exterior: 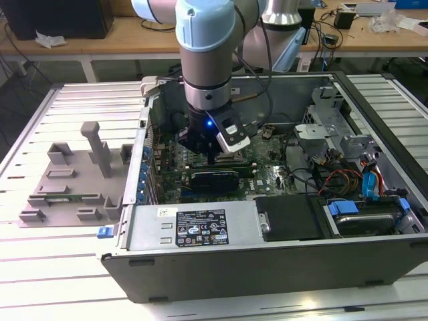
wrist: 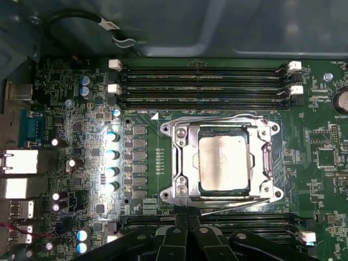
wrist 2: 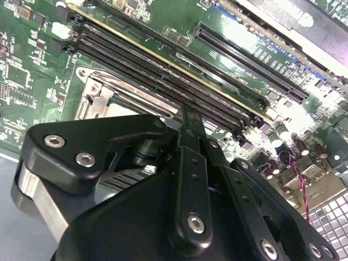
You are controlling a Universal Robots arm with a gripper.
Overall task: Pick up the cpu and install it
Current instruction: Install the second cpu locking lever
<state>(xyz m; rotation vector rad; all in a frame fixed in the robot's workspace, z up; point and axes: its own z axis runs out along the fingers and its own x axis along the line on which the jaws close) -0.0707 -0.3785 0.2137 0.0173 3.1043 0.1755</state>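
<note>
The cpu [wrist: 224,163], a flat silver-grey square, lies inside the motherboard socket, with the socket's metal frame [wrist: 179,163] around it. In the first wrist view my gripper [wrist: 187,216] is shut with nothing between its fingers, its tips just at the edge of the socket frame, beside the cpu and apart from it. The second wrist view shows the gripper [wrist 2: 190,114] from behind, above a corner of the socket frame [wrist 2: 95,98]. In the exterior view the gripper [exterior: 212,157] hangs low inside the open computer case [exterior: 267,261], over the motherboard.
Rows of memory slots [wrist: 201,84] run on both sides of the socket. A black drive bay [exterior: 291,217], cables [exterior: 334,177] and a blue-tabbed drive [exterior: 364,214] fill the case on the exterior view's right. A grey fixture tray [exterior: 73,180] lies outside on the exterior view's left.
</note>
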